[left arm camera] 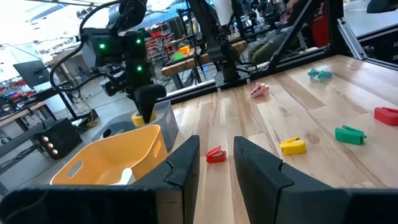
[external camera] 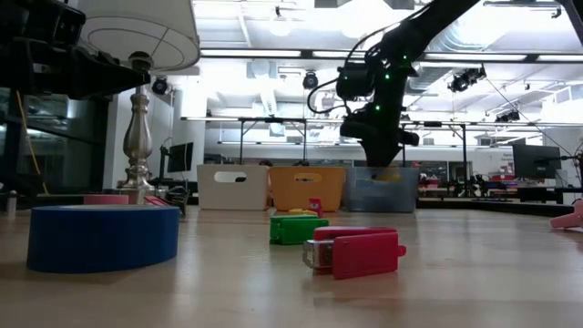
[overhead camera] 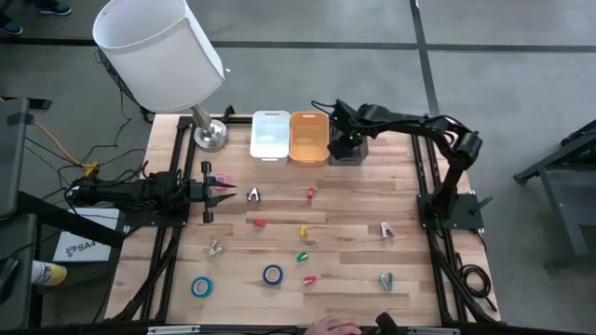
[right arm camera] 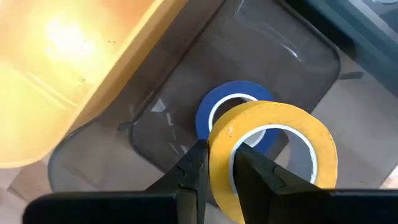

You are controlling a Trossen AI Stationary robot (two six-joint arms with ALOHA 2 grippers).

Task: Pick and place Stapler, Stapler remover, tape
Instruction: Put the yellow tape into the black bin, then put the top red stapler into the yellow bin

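Observation:
My right gripper (right arm camera: 221,171) is shut on a yellow tape roll (right arm camera: 273,146) and hovers over the grey bin (overhead camera: 348,151) at the table's far edge. A blue tape roll (right arm camera: 231,102) lies flat on that bin's floor. My left gripper (overhead camera: 212,191) waits open at the table's left side, holding nothing. Two blue tape rolls (overhead camera: 202,286) (overhead camera: 272,274) lie flat near the near edge. Small staplers in red (overhead camera: 258,223), yellow (overhead camera: 304,231) and green (overhead camera: 303,255) lie mid-table. Pale staple removers (overhead camera: 253,194) (overhead camera: 216,247) lie nearer my left gripper. My right gripper pinches the yellow tape roll by its ring wall (right arm camera: 219,146), one finger (right arm camera: 252,168) inside the open centre and one (right arm camera: 194,168) outside. The fingers come from above, pointing down. The roll is lifted clear and tilted, above the blue roll in the grey bin.
A white bin (overhead camera: 270,135) and an orange bin (overhead camera: 309,138) stand beside the grey one. A lamp with a white shade (overhead camera: 158,51) stands at the far left corner. More staple removers (overhead camera: 386,230) (overhead camera: 386,279) lie toward the right. A person's hand (overhead camera: 331,328) shows at the near edge.

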